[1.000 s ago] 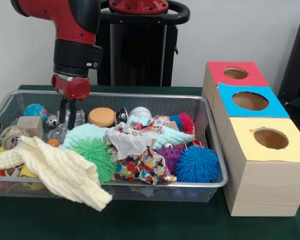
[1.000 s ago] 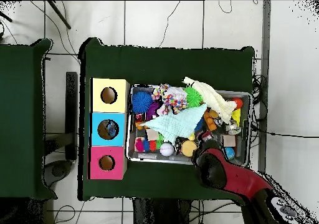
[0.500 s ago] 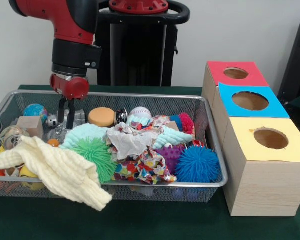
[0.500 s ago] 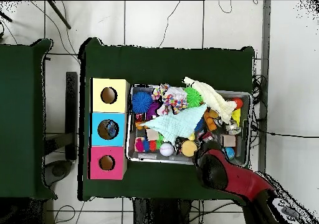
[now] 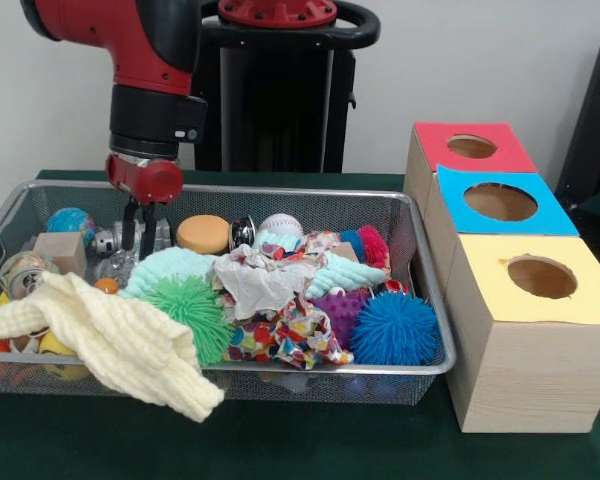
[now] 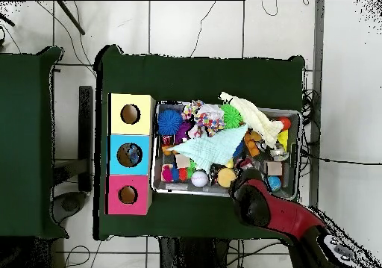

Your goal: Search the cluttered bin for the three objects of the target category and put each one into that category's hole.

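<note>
My gripper [image 5: 138, 240] hangs from the red arm [image 5: 145, 60] at the far left of the wire bin [image 5: 432, 290]. Its two dark fingers stand a little apart with nothing clearly between them. The tips reach down among small metallic items [image 5: 108, 244], beside an orange disc [image 5: 203, 234]. A baseball [image 5: 281, 224], a blue globe ball [image 5: 70, 221] and a wooden block [image 5: 60, 251] lie nearby. Green [image 5: 192, 310], blue [image 5: 394, 328] and purple [image 5: 342, 307] spiky balls sit at the front. In the overhead view the arm [image 6: 268, 209] hides the gripper.
Three wooden boxes with round holes stand beside the bin: red [image 5: 472, 147], blue [image 5: 500, 202], yellow [image 5: 541, 277]. A cream knitted cloth [image 5: 115, 340] drapes over the bin's front rim. A mint cloth [image 5: 170, 268] and a patterned cloth [image 5: 280, 325] cover the middle.
The gripper has shifted slightly to the right and gone down a little at the bin's far left. Nothing in the bin has visibly moved.
</note>
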{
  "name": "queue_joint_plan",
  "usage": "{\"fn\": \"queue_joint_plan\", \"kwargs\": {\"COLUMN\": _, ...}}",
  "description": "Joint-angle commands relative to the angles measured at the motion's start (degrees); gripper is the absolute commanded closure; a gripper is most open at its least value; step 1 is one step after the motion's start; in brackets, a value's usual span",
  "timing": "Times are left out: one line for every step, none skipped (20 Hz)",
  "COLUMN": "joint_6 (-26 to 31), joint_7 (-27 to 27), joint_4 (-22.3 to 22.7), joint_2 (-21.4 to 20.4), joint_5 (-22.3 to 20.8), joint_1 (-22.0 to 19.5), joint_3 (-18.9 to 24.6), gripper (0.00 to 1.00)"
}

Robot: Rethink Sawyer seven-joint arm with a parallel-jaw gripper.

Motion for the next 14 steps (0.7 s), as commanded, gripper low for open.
{"fn": "queue_joint_plan", "kwargs": {"joint_6": -4.6, "joint_7": 6.5, "joint_4": 1.1, "joint_2": 2.5, "joint_5": -1.5, "joint_1": -0.7, "joint_3": 4.1, "gripper": 0.00}}
{"fn": "queue_joint_plan", "kwargs": {"joint_6": -4.8, "joint_7": 6.6, "joint_4": 1.1, "joint_2": 2.7, "joint_5": -1.3, "joint_1": -0.6, "joint_3": 4.0, "gripper": 0.00}}
{"fn": "queue_joint_plan", "kwargs": {"joint_6": -5.0, "joint_7": 6.8, "joint_4": 1.2, "joint_2": 2.9, "joint_5": -1.2, "joint_1": -0.7, "joint_3": 3.9, "gripper": 0.00}}
{"fn": "queue_joint_plan", "kwargs": {"joint_6": -5.3, "joint_7": 6.8, "joint_4": 1.1, "joint_2": 3.0, "joint_5": -1.3, "joint_1": -0.6, "joint_3": 3.8, "gripper": 0.00}}
{"fn": "queue_joint_plan", "kwargs": {"joint_6": -5.5, "joint_7": 6.8, "joint_4": 1.2, "joint_2": 3.2, "joint_5": -1.2, "joint_1": -0.6, "joint_3": 3.8, "gripper": 0.00}}
{"fn": "queue_joint_plan", "kwargs": {"joint_6": -5.6, "joint_7": 7.0, "joint_4": 1.3, "joint_2": 3.3, "joint_5": -1.0, "joint_1": -0.5, "joint_3": 3.5, "gripper": 0.00}}
{"fn": "queue_joint_plan", "kwargs": {"joint_6": -5.7, "joint_7": 7.1, "joint_4": 1.3, "joint_2": 3.5, "joint_5": -0.7, "joint_1": -0.3, "joint_3": 3.3, "gripper": 0.00}}
{"fn": "queue_joint_plan", "kwargs": {"joint_6": -6.2, "joint_7": 7.0, "joint_4": 1.2, "joint_2": 3.8, "joint_5": -0.8, "joint_1": -0.4, "joint_3": 3.1, "gripper": 0.00}}
{"fn": "queue_joint_plan", "kwargs": {"joint_6": -6.5, "joint_7": 7.0, "joint_4": 1.1, "joint_2": 4.1, "joint_5": -1.0, "joint_1": -0.6, "joint_3": 3.2, "gripper": 0.00}}
{"fn": "queue_joint_plan", "kwargs": {"joint_6": -6.8, "joint_7": 7.0, "joint_4": 1.0, "joint_2": 4.4, "joint_5": -1.2, "joint_1": -0.8, "joint_3": 3.3, "gripper": 0.00}}
{"fn": "queue_joint_plan", "kwargs": {"joint_6": -6.6, "joint_7": 6.8, "joint_4": 0.7, "joint_2": 4.5, "joint_5": -1.4, "joint_1": -1.2, "joint_3": 3.6, "gripper": 0.00}}
{"fn": "queue_joint_plan", "kwargs": {"joint_6": -7.5, "joint_7": 6.9, "joint_4": 0.6, "joint_2": 5.1, "joint_5": -1.7, "joint_1": -1.3, "joint_3": 3.5, "gripper": 0.00}}
{"fn": "queue_joint_plan", "kwargs": {"joint_6": -7.7, "joint_7": 6.9, "joint_4": 0.6, "joint_2": 5.4, "joint_5": -1.8, "joint_1": -1.5, "joint_3": 3.6, "gripper": 0.00}}
{"fn": "queue_joint_plan", "kwargs": {"joint_6": -8.1, "joint_7": 6.9, "joint_4": 0.5, "joint_2": 5.6, "joint_5": -1.9, "joint_1": -1.5, "joint_3": 3.6, "gripper": 0.00}}
